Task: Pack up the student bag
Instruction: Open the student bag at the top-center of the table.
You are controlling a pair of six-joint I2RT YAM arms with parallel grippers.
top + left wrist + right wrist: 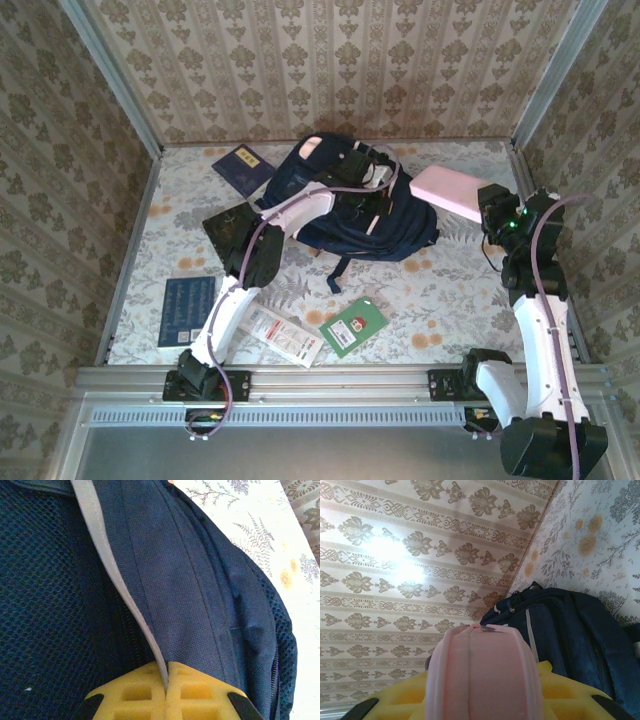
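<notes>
Navy student bag [400, 225] lies left of the pink case [450, 192] the right gripper [482, 208] clamps, left gripper [166, 680] pinching its trim [115, 580]

6 o'clock: pink case [482, 675] clamped between right gripper [484, 702] yellow pads [402, 700]. 4 o'clock: student bag [570, 630] lying on floral table [600, 530]. 9 to 12: patterned wall [395, 580].

I see a robot test booth: patterned wallpaper walls [350, 70], grey metal corner posts [108, 72], a flowery bench [450, 290].
</notes>
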